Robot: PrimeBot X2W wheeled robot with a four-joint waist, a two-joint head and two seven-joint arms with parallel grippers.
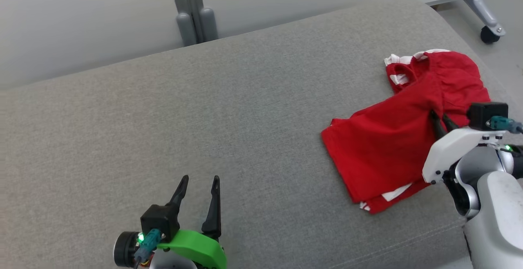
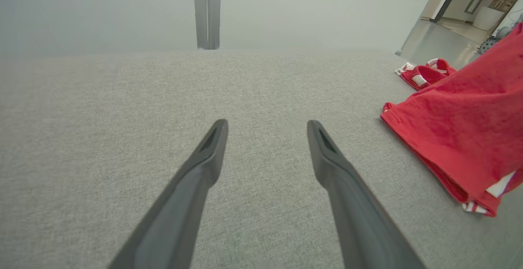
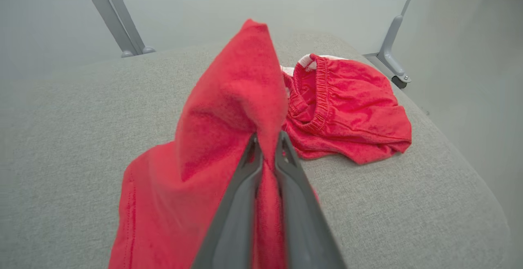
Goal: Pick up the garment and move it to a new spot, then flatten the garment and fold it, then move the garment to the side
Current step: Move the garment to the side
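Observation:
The garment (image 1: 392, 138) is a red pair of shorts with white trim, lying crumpled at the right end of the grey cushion (image 1: 204, 130). My right gripper (image 1: 438, 117) is shut on a fold of its red cloth and holds that fold lifted off the cushion. In the right wrist view the pinched cloth (image 3: 241, 97) rises in a peak above the right gripper (image 3: 266, 139), with the elastic waistband (image 3: 322, 93) lying beyond. My left gripper (image 1: 199, 179) stands open over bare cushion at the lower left, well apart from the garment (image 2: 461, 126); the left wrist view shows the left gripper (image 2: 267, 124) with nothing between its fingers.
The cushion's rounded right end and front edge lie close to the garment. Behind the cushion stands a pale partition with a grey post (image 1: 192, 11), and a caster foot (image 1: 489, 34) rests on the floor at the far right.

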